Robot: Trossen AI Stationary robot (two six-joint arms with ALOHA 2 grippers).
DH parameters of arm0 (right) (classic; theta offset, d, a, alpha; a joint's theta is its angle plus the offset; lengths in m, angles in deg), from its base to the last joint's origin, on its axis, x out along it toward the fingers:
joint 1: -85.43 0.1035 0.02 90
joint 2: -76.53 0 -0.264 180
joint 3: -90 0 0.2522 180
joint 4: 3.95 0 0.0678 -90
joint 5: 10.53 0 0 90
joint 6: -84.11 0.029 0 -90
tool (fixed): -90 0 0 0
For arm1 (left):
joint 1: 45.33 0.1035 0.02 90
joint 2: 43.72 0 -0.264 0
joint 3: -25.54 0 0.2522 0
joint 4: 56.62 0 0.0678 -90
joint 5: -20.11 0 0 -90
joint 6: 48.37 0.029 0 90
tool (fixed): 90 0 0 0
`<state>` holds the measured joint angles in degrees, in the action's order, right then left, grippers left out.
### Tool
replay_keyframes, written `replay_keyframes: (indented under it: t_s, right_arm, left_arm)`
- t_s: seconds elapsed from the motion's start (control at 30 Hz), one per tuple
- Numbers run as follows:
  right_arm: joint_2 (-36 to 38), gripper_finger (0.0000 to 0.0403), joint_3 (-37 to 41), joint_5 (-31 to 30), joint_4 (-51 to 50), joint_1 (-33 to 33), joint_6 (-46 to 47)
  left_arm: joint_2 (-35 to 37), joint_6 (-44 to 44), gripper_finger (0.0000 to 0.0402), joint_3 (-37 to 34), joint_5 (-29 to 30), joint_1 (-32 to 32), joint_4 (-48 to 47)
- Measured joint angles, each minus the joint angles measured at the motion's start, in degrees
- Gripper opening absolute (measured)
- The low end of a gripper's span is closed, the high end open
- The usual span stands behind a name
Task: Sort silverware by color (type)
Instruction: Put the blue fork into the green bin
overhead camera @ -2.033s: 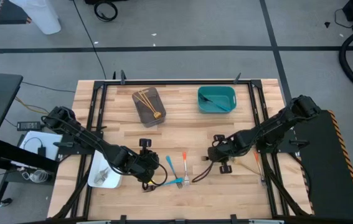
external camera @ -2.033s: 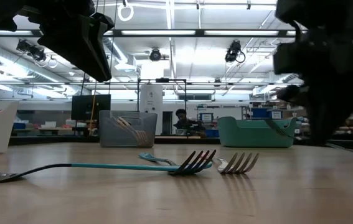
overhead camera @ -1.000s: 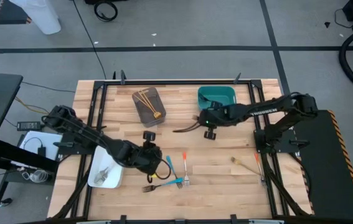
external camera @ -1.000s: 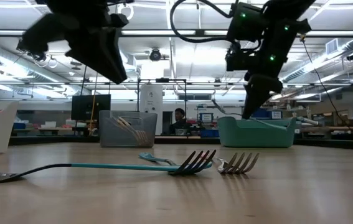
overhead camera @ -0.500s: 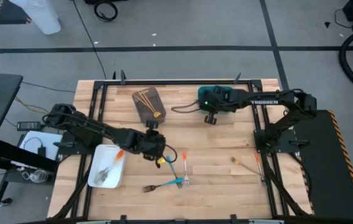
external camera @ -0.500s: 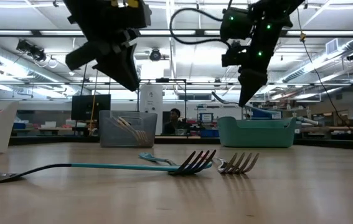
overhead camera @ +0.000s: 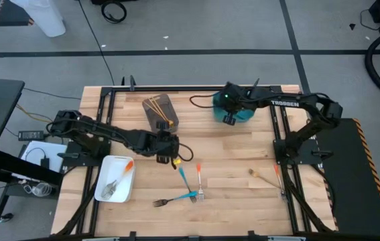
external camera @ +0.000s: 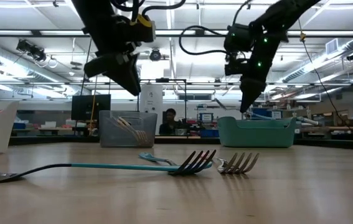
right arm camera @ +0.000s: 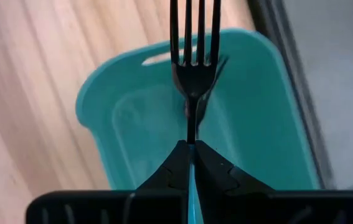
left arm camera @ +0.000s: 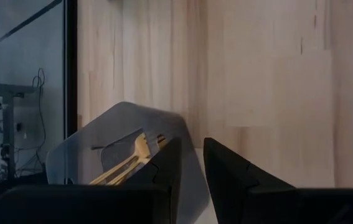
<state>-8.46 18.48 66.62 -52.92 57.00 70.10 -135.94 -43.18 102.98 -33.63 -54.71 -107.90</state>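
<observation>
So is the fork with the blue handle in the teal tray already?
Not yet. The right hand is shut on the fork and holds it in the air above the teal tray, tines pointing away from the hand.

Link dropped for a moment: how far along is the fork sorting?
Done: gold forks in the grey tray, an orange-handled fork in the white tray. In hand: the right gripper holds a blue-handled fork over the teal tray; the left gripper is above the table's middle. Left: loose forks by the front edge and two at the right.
</observation>
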Motion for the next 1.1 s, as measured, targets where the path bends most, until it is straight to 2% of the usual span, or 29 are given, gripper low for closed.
replay_keyframes:
  t_s: [0.33,0.57,0.77,1.1]
  right_arm:
    - [0.0,0.0019,6.2,4.0,6.4,-5.7,-1.1]
    - [0.0,0.0019,8.5,5.2,8.0,-8.2,0.5]
    - [0.0,0.002,11.7,5.3,13.1,-9.6,2.3]
    - [0.0,0.0084,12.2,5.2,14.2,-9.8,2.5]
  left_arm:
    - [0.0,0.0,0.0075,0.0,-0.2,0.6,0.0]
    - [0.0,0.0,0.0075,0.0,-0.2,0.6,0.1]
    - [0.0,0.0,0.0075,0.0,-0.2,0.5,1.0]
    - [0.0,0.0,0.0075,0.0,-0.2,0.5,1.4]
